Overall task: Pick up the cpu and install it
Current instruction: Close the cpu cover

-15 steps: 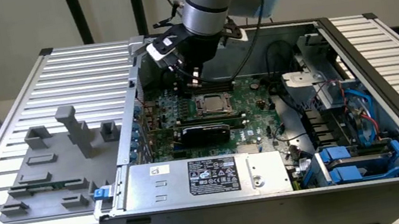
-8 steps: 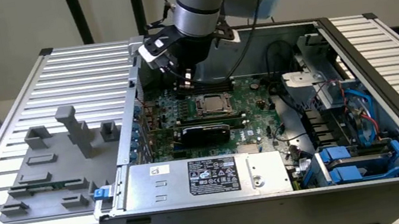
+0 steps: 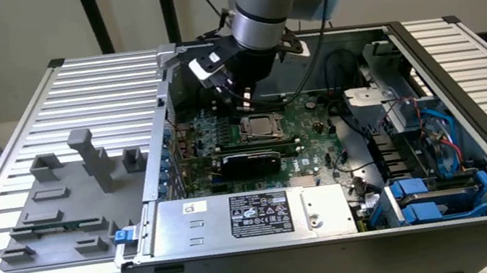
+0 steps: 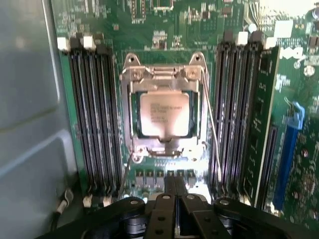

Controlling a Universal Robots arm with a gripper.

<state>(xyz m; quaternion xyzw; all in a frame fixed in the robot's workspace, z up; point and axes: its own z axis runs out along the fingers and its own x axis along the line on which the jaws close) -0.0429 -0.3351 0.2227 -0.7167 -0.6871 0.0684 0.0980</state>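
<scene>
The arm (image 3: 262,1) reached down from the far side into the open computer case (image 3: 339,246), which sat on the slatted worktop (image 3: 98,86). Its silver forearm leaned steeply and its wrist pointed almost straight down at the green motherboard (image 3: 309,144). The pincer (image 4: 175,181) hung just above the board with its dark fingers (image 4: 167,186) clenched together and nothing between them. It stood apart from the cpu (image 4: 164,114), touching nothing that I could see.

The cpu lay flat inside the metal socket frame (image 4: 162,74), its pale silvery top facing up, near the middle of the board. Banks of black memory slots (image 4: 94,114) flanked the frame on either side. In the exterior view the socket sat just below the pincer's tip.

At the near edge of the case was the grey power supply (image 3: 256,215). The grey fixture blocks (image 3: 90,157) stood on the worktop well apart, at the exterior view's left.
</scene>
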